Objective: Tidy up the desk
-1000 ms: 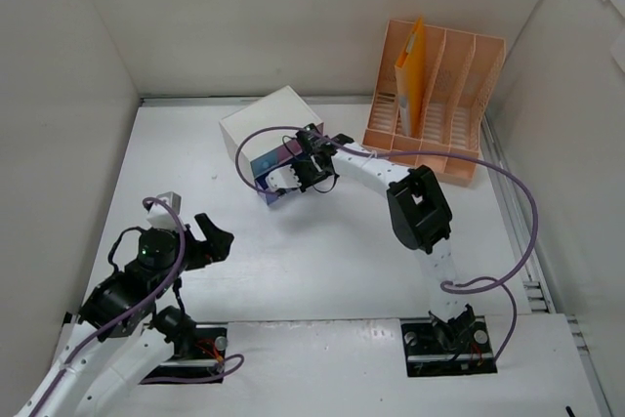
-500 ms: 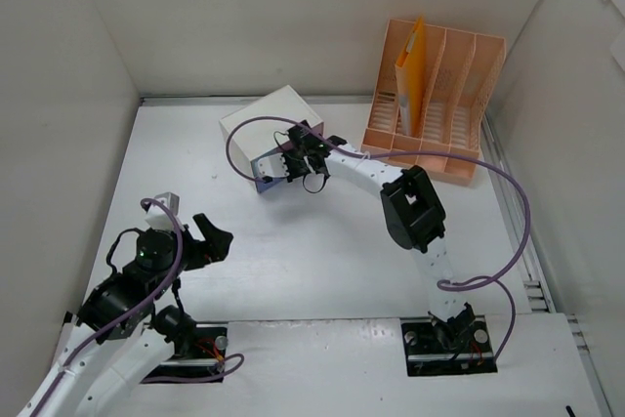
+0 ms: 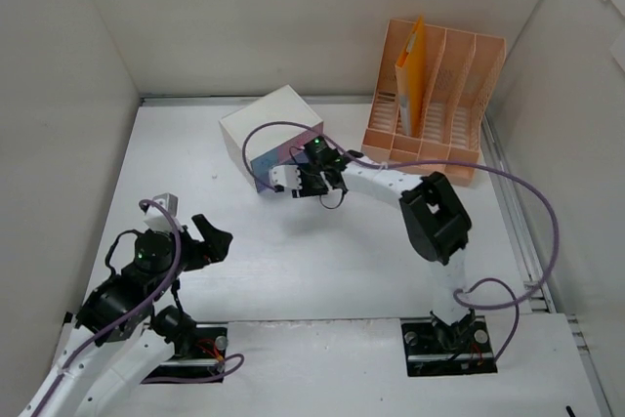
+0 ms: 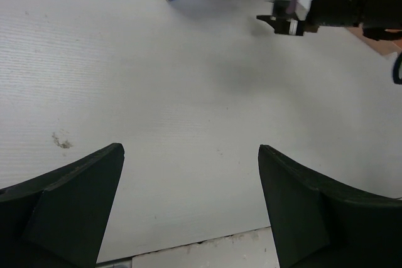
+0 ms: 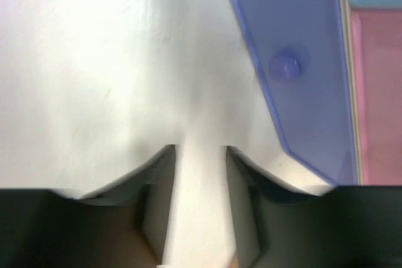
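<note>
The desk [image 3: 322,241] is a wide white tabletop. At its back stands a small white drawer box [image 3: 269,124]. The right wrist view shows the box's blue drawer front [image 5: 295,61] with a round knob [image 5: 286,66] and a pink drawer [image 5: 380,92] beside it. My right gripper [image 3: 277,181] hovers just in front of the blue drawer, right of the knob. Its jaws [image 5: 201,155] are a little apart with only bare desk between them. My left gripper [image 3: 187,220] hangs wide open over the near left of the desk, holding nothing [image 4: 191,152].
An orange file organizer [image 3: 435,109] holding a yellow folder [image 3: 410,70] stands at the back right. Upright white panels close in the desk on three sides. A small brown stain [image 4: 61,141] marks the desk near the left gripper.
My right gripper pressed in at the blue drawer, then drew back a little to the right, and its jaws have parted slightly. The left arm has not moved.
</note>
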Robot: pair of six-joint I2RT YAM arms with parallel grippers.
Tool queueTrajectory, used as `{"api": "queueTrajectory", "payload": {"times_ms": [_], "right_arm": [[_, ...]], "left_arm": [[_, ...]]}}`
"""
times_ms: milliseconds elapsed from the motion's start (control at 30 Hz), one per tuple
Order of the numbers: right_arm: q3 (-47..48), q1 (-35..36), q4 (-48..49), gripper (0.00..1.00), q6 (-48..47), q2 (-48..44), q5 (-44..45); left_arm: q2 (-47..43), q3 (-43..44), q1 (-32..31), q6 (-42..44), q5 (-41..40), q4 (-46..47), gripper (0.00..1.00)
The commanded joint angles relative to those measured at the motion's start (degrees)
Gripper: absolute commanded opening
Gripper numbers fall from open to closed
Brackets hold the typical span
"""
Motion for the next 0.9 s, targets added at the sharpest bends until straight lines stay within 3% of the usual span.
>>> {"api": "queueTrajectory", "payload": {"times_ms": [0,67,100,200,300,467,633,833,867], "right_arm": [[-5.4,-2.6,3.3,0.41,11.5,-16.8,-6.6],[-8.5,-4.1,3.5,0.98,21.2,-21.3,-11.7],[-10.2,-6.3,3.4,0.98,29.8,-25.5,-14.1],[-13.2,-11.2,3.4,0.98,44.4,-31.9,-18.7],[-16.3,-14.3,2.7,0.98,54.5,-36.2,-11.6],[-22.1,-18.2,0.2,0.98,56.6,-43.8,-5.7],[-27.3,-22.2,0.5,0.98,58.5,-52.0,-5.6],[-30.4,-24.2,1.1,0.98,58.8,-55.1,-4.9],[-30.5,-24.7,1.2,0.98,60.1,-55.1,-4.8]], "left_arm": [[0.5,0.1,-0.1,-0.1,0.0,3.4,0.84],[1.6,-0.4,-0.1,0.4,0.6,5.6,0.84],[2.2,-0.3,-0.1,0.8,1.4,6.4,0.84],[4.7,-0.2,-0.1,2.4,3.3,10.0,0.84],[8.0,0.3,-0.1,4.0,5.0,14.4,0.85],[11.1,1.6,-0.1,5.7,6.6,18.0,0.85],[13.1,2.8,-0.1,7.0,6.8,20.2,0.85],[13.4,3.3,-0.7,7.0,8.8,20.4,0.86],[13.4,3.3,-0.7,6.9,8.8,20.3,0.93]]}}
